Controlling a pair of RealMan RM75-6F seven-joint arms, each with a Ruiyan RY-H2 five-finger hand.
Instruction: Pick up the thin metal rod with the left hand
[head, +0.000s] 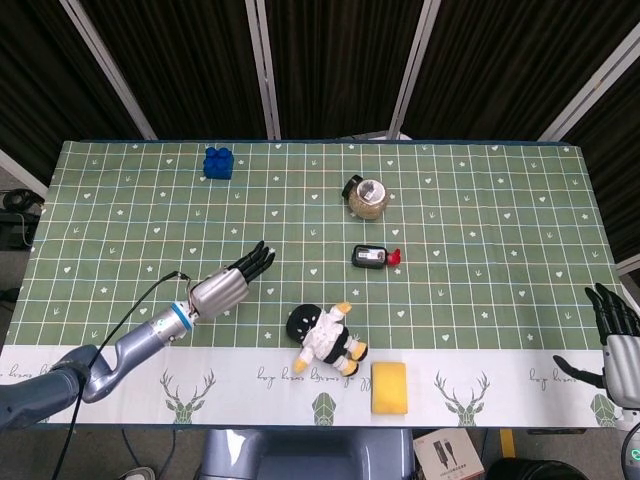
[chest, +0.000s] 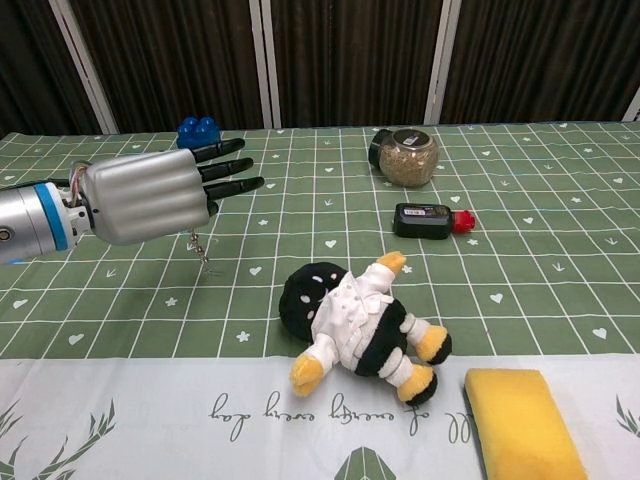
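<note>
The left hand (chest: 150, 196) was positioned over the left part of the table (head: 480, 250), palm down, with its dark fingers (chest: 228, 167) extended nearly straight and slightly spread toward the far edge. From its underside a thin metal rod (chest: 198, 245) projected downward, its lower end close to the cloth; the upper end was hidden beneath the palm, so the exact grip could not be determined, though the rod appeared to be held from below the hand. In the head view the same hand (head: 228, 286) lay left of centre, and the rod was too fine to make out there.

The right hand (head: 618, 335) was visible only in the head view, at the lower right corner, over the table. Its fingers were extended and apart, with nothing in them.

A stuffed penguin toy (chest: 357, 324) lay on its side nearest the left hand, to its right and toward the near edge. A yellow sponge (chest: 522, 424) lay to the right of the toy at the front edge. A small black bottle with a red cap (chest: 432, 220) lay on its side near the table centre. Behind it was a glass jar of grains (chest: 405, 155), tipped on its side. A blue toy brick (chest: 199, 129) sat at the far left, behind the fingertips of the left hand.
</note>
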